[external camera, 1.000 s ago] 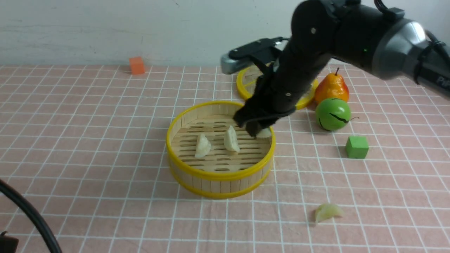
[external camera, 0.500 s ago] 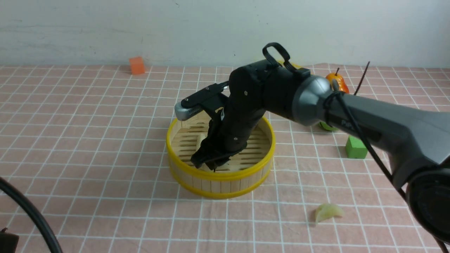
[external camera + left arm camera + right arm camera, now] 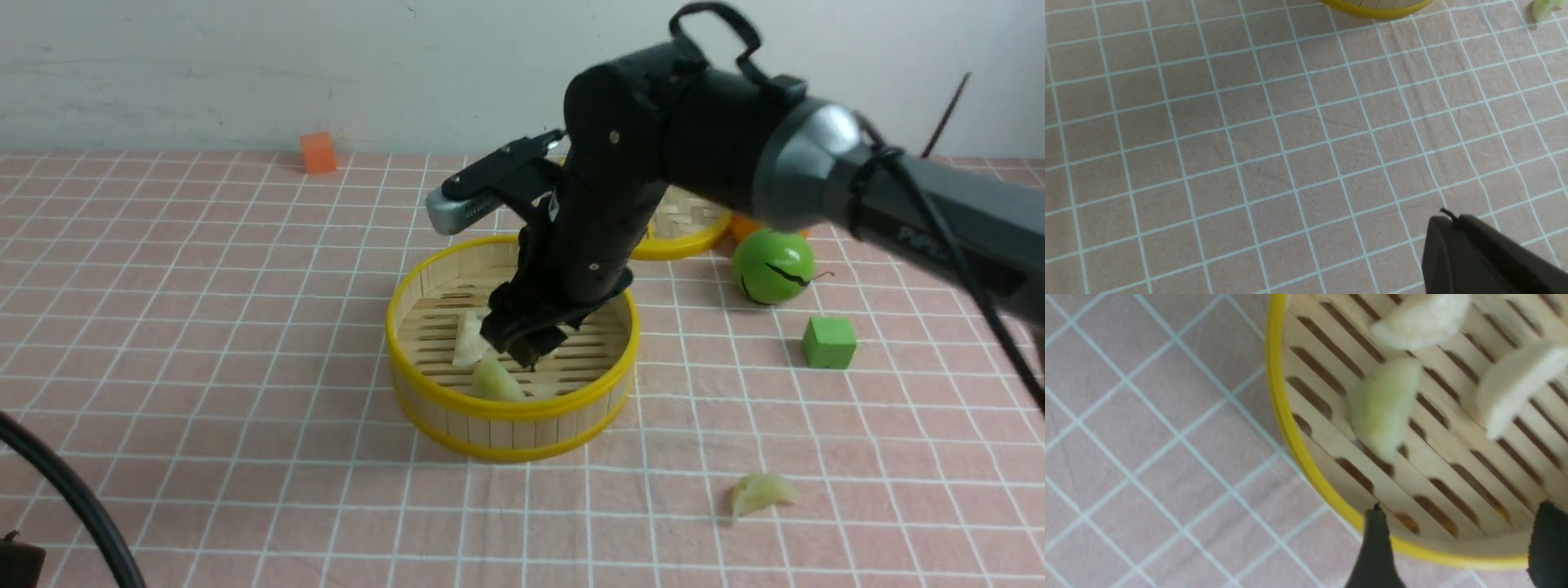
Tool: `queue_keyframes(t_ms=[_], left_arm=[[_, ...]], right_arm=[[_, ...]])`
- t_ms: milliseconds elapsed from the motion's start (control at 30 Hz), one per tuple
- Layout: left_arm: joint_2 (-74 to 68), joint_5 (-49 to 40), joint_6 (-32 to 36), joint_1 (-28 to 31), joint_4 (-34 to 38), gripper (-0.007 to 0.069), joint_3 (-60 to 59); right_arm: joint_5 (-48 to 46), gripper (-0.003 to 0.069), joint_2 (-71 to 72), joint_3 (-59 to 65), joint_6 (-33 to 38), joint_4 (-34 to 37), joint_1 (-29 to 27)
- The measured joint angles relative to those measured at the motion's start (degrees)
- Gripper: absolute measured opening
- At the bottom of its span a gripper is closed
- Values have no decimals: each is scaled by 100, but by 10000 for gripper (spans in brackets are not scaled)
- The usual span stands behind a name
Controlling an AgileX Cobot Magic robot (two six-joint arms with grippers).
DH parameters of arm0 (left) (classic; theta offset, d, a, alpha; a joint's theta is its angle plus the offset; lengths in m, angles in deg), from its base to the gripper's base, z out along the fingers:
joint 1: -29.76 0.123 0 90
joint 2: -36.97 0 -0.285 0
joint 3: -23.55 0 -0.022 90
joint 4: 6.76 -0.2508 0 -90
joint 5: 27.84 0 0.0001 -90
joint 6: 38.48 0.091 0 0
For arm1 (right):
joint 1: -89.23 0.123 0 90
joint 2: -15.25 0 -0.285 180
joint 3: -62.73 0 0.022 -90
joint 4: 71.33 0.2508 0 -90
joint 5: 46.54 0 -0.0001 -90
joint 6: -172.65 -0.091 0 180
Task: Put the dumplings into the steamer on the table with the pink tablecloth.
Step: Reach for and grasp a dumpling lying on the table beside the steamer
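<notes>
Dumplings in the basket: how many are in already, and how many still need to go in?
Done: three dumplings lie on the slats of the steamer. In hand: nothing; the right fingers stand open and empty above it. Left: one more dumpling waits on the pink tablecloth, outside the steamer, so the job looks nearly finished.

pink tablecloth w/ white grid, steamer tan w/ yellow rims, pale green dumpling, green cube, orange cube
</notes>
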Motion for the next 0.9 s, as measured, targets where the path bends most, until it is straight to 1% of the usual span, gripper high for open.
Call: queue_keyframes(t_ms=[100,233,300,333,400,467,500,600,633,733,900], left_arm=[[0,54,0,0,14,-10,0],[0,162,0,0,31,-6,0],[0,168,0,0,38,-4,0],[0,168,0,0,38,-4,0],[0,168,0,0,57,-2,0],[0,168,0,0,72,-2,0],[0,168,0,0,77,-1,0],[0,168,0,0,94,0,0],[0,168,0,0,99,0,0],[0,162,0,0,127,0,0],[0,162,0,0,181,0,0]], right_arm=[[-441,480,396,14,0,-306,-39],[-474,480,909,468,-74,-390,-225],[-480,480,1288,1049,-123,-381,-395],[-480,480,1360,1109,-124,-374,-411],[-501,480,1779,2027,-111,-335,-644],[-506,480,1916,2358,-60,-320,-726],[-505,480,2093,2848,104,-304,-856],[-308,480,2191,3539,559,-299,-1073],[-279,480,2191,3574,586,-299,-1085],[306,480,2101,3967,1128,-292,-1269],[927,480,1699,4003,1556,-279,-1468]])
